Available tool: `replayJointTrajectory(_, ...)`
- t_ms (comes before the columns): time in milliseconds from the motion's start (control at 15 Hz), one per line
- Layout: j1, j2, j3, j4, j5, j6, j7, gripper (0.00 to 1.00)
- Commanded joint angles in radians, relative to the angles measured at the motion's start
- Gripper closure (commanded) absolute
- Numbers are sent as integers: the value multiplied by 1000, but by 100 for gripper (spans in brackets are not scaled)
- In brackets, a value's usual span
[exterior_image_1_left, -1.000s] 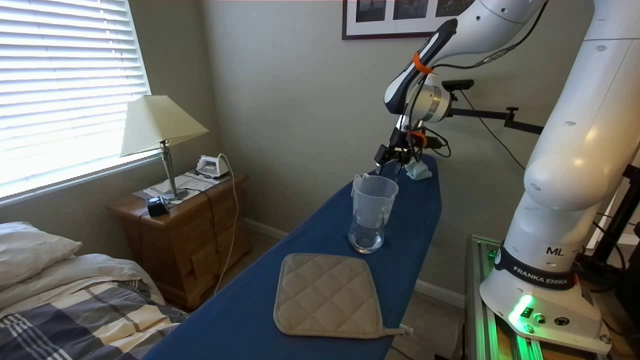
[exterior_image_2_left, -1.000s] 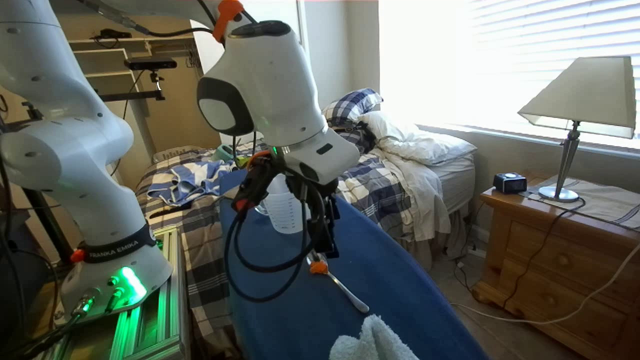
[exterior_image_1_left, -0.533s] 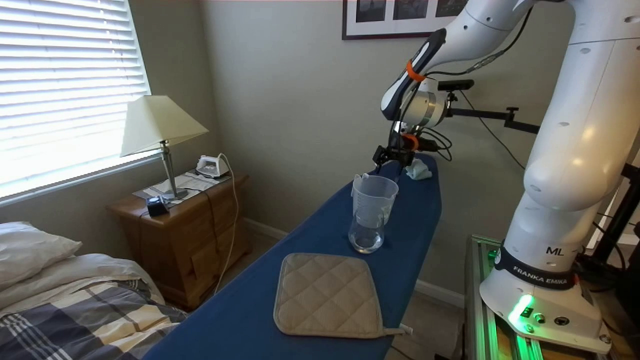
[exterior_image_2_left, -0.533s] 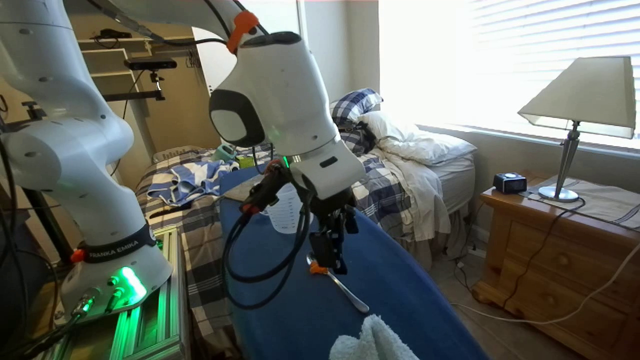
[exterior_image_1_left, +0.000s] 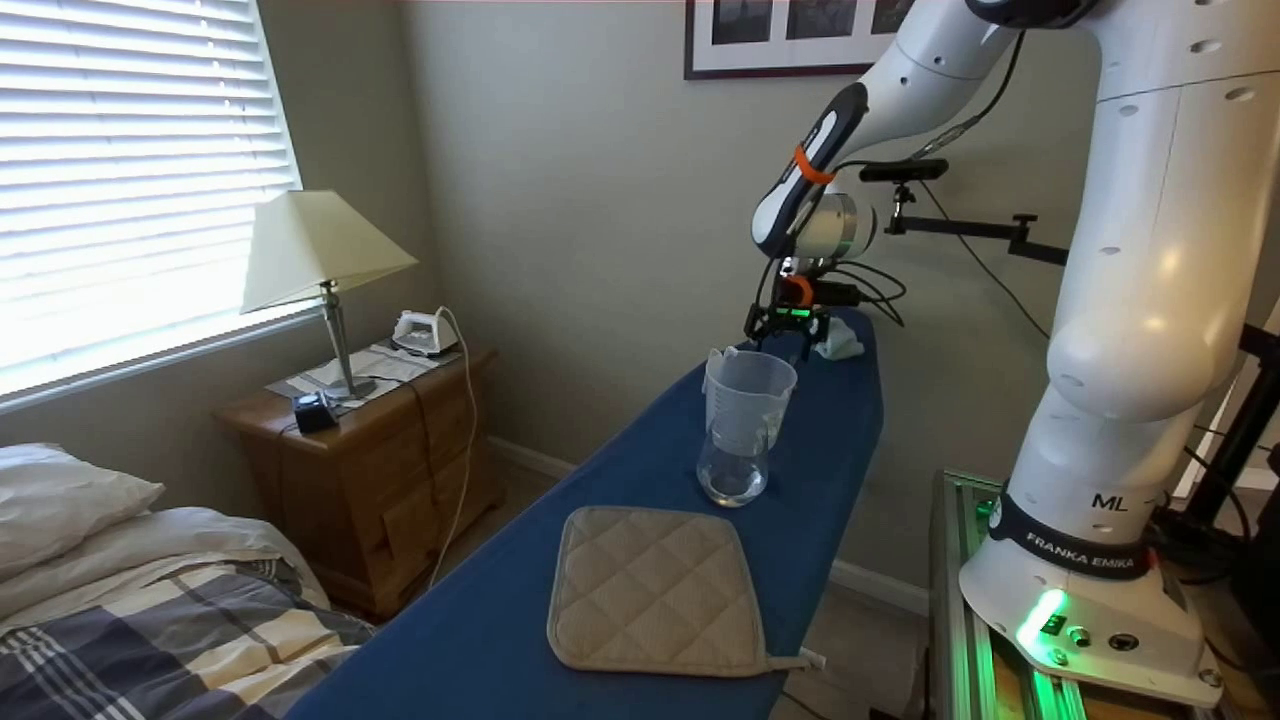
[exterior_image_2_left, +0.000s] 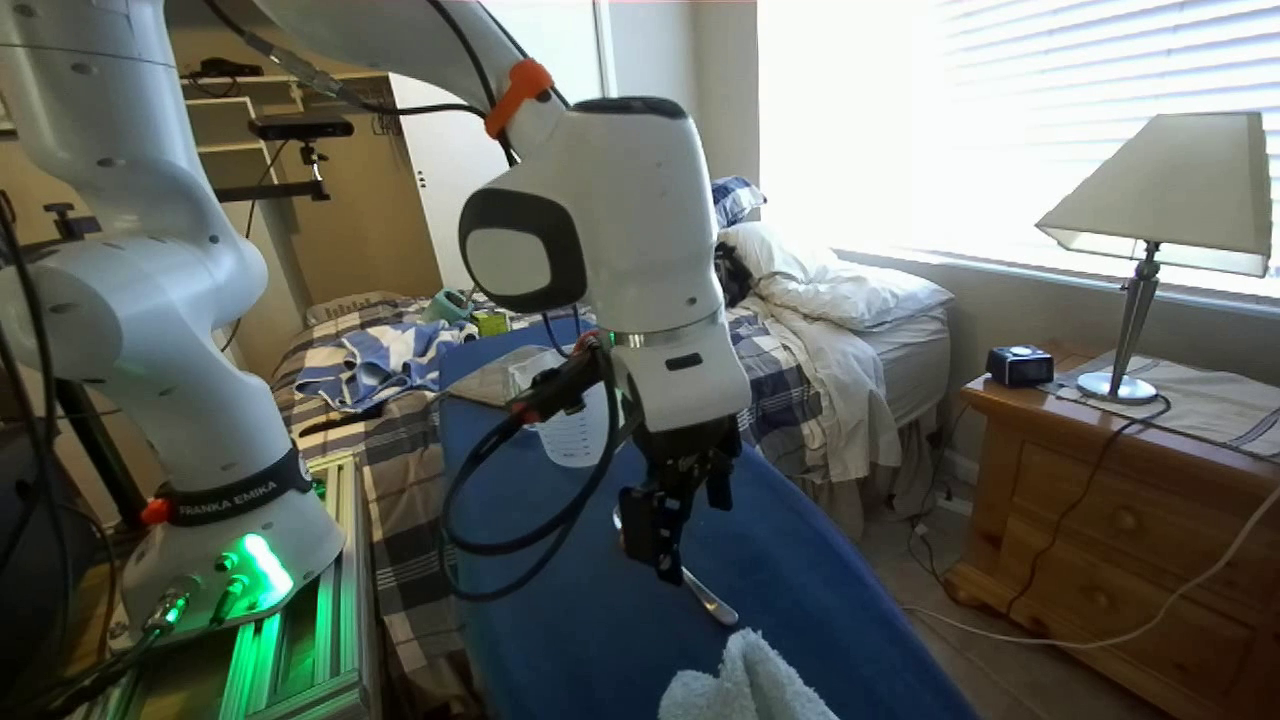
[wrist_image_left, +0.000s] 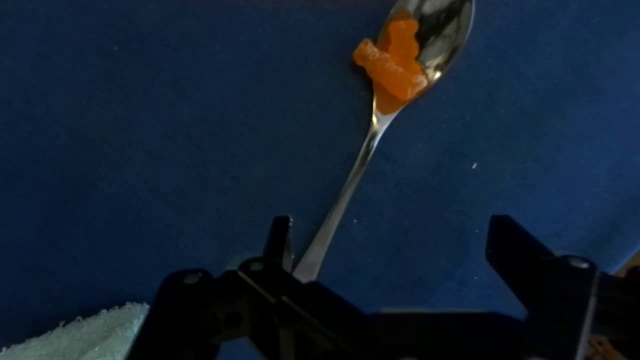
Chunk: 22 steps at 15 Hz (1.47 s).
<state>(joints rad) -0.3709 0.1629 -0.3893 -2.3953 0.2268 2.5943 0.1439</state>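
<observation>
My gripper (wrist_image_left: 390, 230) is open and empty, low over the blue ironing board (exterior_image_2_left: 560, 630). It also shows in both exterior views (exterior_image_1_left: 785, 340) (exterior_image_2_left: 693, 535). A metal spoon (wrist_image_left: 345, 197) lies on the board. Its handle end is between the fingers in the wrist view, close to the left finger; its tip is hidden by the gripper. The handle also shows in an exterior view (exterior_image_2_left: 712, 602). Orange pieces (wrist_image_left: 397, 65) lie in and over the edge of the spoon's bowl; the arm hides them in the exterior views. A pale crumpled cloth (exterior_image_2_left: 745, 685) lies near the handle end.
A translucent measuring jug (exterior_image_1_left: 750, 390) stands on the board, with a clear glass (exterior_image_1_left: 733, 480) beside it. A beige quilted pot holder (exterior_image_1_left: 655, 590) lies farther along. A bed (exterior_image_2_left: 800, 370) and a wooden nightstand (exterior_image_1_left: 390, 470) with a lamp (exterior_image_1_left: 320, 250) flank the board.
My gripper has moved away from the jug, along the board toward the pale cloth, and turned more upright. It now covers the spoon's orange pieces in an exterior view. The spoon has not moved.
</observation>
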Motion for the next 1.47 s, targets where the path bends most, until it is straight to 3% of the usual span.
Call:
replayJointTrajectory(0,10,27,-17,64,-72,-97,123,0)
replayJointTrajectory(467,-1,48,-18,106,-87,-210,183,1)
replayJointTrajectory(867,-2,73,-18,122,-76,-247,197,23)
replayJointTrajectory(933,-1,77,-18,125,-76,-251,202,21)
replayJointTrajectory(1000,-1,81,-18,128,-75,-254,202,29)
replayJointTrajectory(1133,-1,87,-17,132,-72,-257,204,34)
replayJointTrajectory(1200,-1,89,-17,134,-70,-259,204,45)
replayJointTrajectory(1333,-2,91,-16,137,-67,-262,202,50)
replayJointTrajectory(1400,-2,93,-15,139,-65,-265,202,58)
